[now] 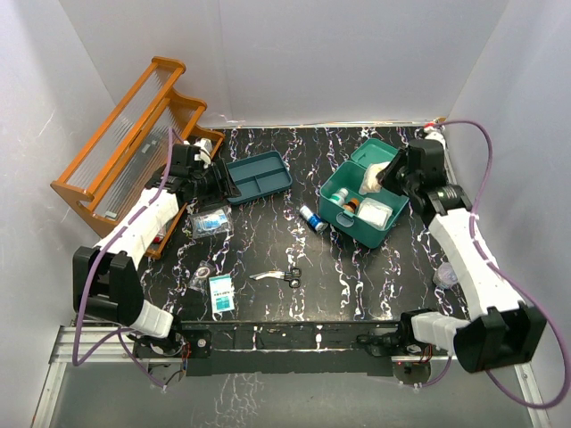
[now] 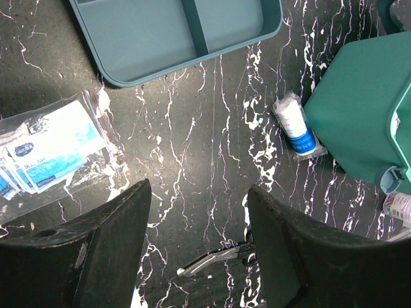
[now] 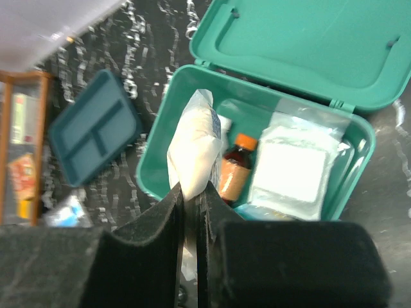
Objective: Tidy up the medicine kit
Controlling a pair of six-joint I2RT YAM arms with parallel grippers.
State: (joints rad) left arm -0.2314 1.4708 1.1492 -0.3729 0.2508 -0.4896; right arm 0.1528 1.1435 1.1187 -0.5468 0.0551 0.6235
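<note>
Medicine kit (image 1: 355, 228) open, bottle (image 3: 232, 174) and clear packet (image 3: 288, 172) inside; right pincer (image 3: 191, 192) tight on white pouch (image 3: 196, 147); left pincer (image 2: 199, 187) agape

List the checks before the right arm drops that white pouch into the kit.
1. Lid open: ok. The medicine kit has its lid swung back.
2. Grip: ok. Right jaws are shut on the white pouch.
3. Pouch over the opening: ok, by the wrist view.
4. Room inside: cannot tell. The brown bottle and gauze pack take up much of it.
5. Left jaws clear: ok. They are open, over the table near the divided tray.
</note>
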